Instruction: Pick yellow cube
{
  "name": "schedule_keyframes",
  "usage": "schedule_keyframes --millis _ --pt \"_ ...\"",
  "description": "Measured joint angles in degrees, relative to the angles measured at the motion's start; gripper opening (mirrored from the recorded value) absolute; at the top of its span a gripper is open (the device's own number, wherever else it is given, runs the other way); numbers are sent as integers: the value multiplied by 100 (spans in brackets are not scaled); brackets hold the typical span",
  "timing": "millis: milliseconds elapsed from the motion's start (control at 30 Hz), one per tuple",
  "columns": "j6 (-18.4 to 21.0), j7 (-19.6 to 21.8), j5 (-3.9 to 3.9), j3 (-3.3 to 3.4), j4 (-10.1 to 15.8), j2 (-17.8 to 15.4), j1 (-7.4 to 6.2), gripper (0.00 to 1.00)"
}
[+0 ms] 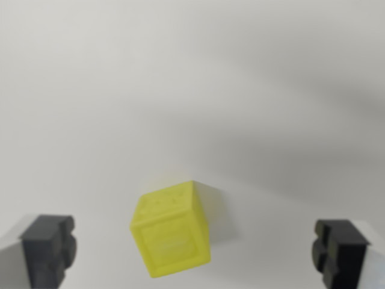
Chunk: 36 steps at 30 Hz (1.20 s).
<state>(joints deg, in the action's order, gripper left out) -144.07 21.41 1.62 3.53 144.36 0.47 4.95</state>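
A yellow cube (171, 230) lies on a pale grey surface in the lower middle of the wrist view, turned slightly askew. My gripper (194, 250) is open around it. One black fingertip (49, 248) shows at the wrist view's left and the other at the wrist view's right. The cube sits between them, nearer the left fingertip, and touches neither. Both fingers are cut off by the bottom edge of the frame.
The pale grey surface (192, 90) fills the whole frame. Soft shadows fall across its right side.
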Motion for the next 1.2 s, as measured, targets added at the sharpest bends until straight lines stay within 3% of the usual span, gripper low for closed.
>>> schedule_keyframes --millis 1200 --pt "-1305 -1220 -80 0 1007 253 188 100"
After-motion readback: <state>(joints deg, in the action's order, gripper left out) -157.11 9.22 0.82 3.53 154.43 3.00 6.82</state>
